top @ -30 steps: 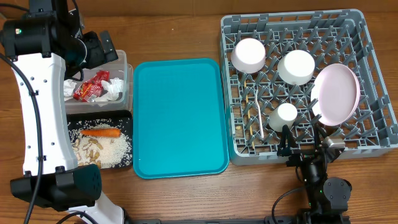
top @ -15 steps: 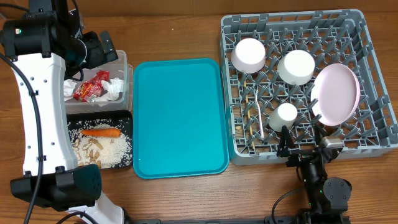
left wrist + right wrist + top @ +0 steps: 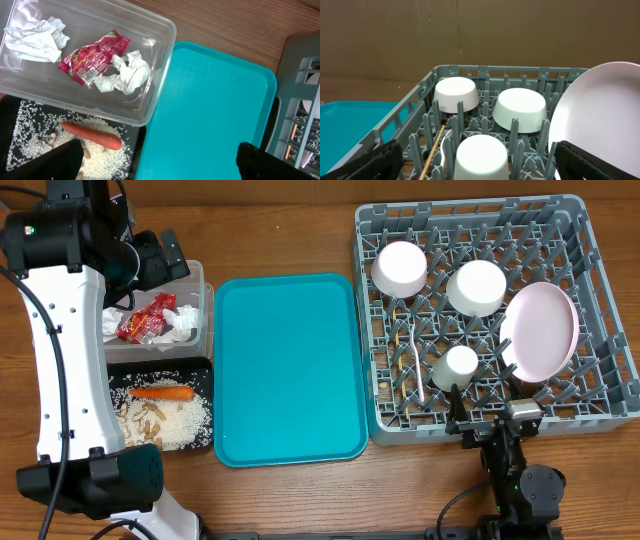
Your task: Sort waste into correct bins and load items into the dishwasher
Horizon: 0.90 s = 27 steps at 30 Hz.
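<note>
Right gripper (image 3: 488,418) at front edge of dish rack (image 3: 368,330), fingers (image 3: 367,162) apart, empty; cup (image 3: 481,156) ahead between them

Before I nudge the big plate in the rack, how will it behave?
Probably tips easily: the plate leans on edge among the rack pegs. Likely rigid and smooth, so a grip could slip. If it falls, it may strike the small cup nearby.

Wooden table (image 3: 290,230) carries clear tub (image 3: 206,300), black tray (image 3: 203,370), teal tray (image 3: 290,370), grey rack (image 3: 480,208).
</note>
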Motion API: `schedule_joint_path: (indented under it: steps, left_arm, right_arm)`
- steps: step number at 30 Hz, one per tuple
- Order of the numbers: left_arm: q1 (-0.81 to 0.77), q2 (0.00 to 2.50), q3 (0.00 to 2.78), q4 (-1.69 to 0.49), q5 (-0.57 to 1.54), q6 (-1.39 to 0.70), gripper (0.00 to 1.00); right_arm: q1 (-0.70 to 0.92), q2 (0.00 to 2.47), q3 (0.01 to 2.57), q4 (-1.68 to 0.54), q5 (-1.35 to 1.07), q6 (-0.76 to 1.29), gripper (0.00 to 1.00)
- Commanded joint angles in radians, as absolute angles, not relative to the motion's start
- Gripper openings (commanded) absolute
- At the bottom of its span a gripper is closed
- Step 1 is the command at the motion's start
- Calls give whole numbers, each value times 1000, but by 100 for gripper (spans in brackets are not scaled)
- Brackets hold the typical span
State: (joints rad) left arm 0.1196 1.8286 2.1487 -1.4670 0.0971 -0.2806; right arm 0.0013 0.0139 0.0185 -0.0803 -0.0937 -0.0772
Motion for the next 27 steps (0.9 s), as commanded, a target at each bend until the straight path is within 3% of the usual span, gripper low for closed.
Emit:
schedule_joint_path:
  steps: [1, 27]
  left_arm:
    - [118, 1827, 2162, -1465, 101, -276, 100]
    - [118, 1827, 2162, -1465, 101, -276, 100]
  right_arm:
    - [2, 2, 7, -77, -99, -109, 100]
    - [3, 3, 8, -76, -99, -94, 100]
